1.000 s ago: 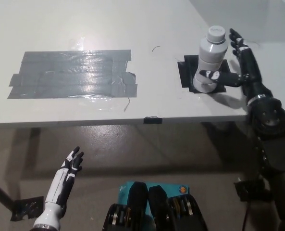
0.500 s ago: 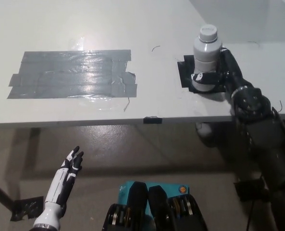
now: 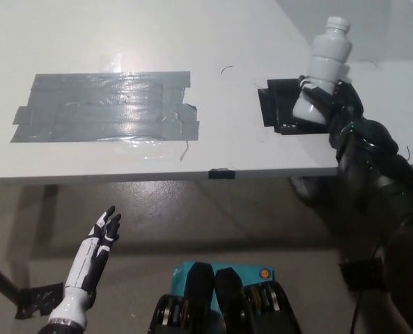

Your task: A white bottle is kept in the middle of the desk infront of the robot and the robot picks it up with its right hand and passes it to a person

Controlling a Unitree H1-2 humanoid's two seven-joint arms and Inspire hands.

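left robot hand [image 3: 98,243]: idle, low near the body, below the tabletop edge, fingers spread, holds nothing
right robot hand [image 3: 329,106]: wrapped round the lower body of the bottle
bottle [image 3: 322,69]: tilted, over the black patch [image 3: 277,104] on the tabletop [image 3: 192,35]; lift-off unclear
handling: likely stiff, light, smooth plastic; grip mid-body, not the cap
contents: opaque, can't tell

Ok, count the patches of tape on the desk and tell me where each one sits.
2. A large grey tape patch lies on the desk's left half. A small black tape patch lies right of the middle, beside the white bottle in the right hand.
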